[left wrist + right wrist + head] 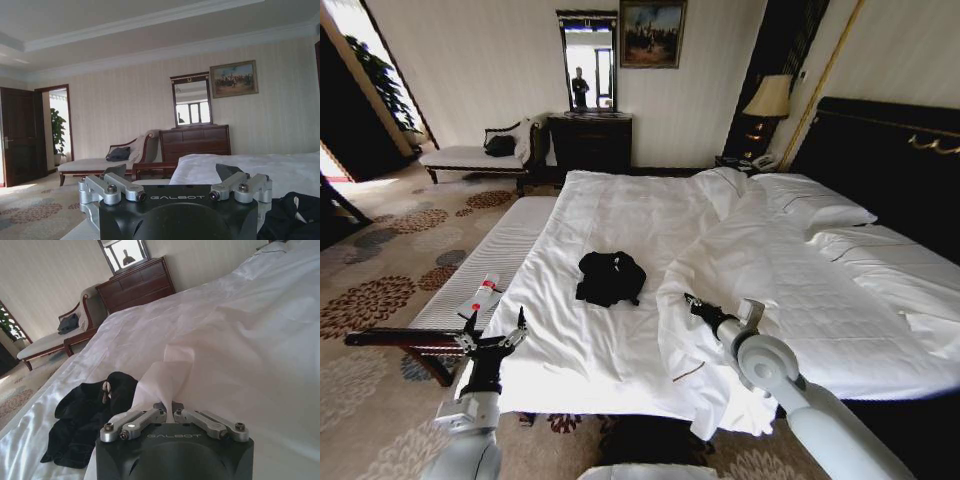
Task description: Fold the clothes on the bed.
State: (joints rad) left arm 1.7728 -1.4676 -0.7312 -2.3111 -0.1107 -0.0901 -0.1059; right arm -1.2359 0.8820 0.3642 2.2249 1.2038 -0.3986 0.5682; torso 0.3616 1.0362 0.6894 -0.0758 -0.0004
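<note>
Head view, black cotton T-shirt [611, 277] crumpled in a heap on the big white bed [620, 215], left tool [496, 329] spread wide by the bed's near left corner, right tool [691, 300] pinched together on the rumpled white duvet [790, 300] beside the shirt

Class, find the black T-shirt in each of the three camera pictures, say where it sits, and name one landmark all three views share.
Head view: the black T-shirt lies crumpled mid-bed on the white sheet, ahead of and between both arms.
Left wrist view: a dark bunch of it shows at the picture's corner, beside the left gripper.
Right wrist view: it lies on the sheet beside the right gripper.
Shared landmark: the dark wooden dresser under the mirror.
</note>
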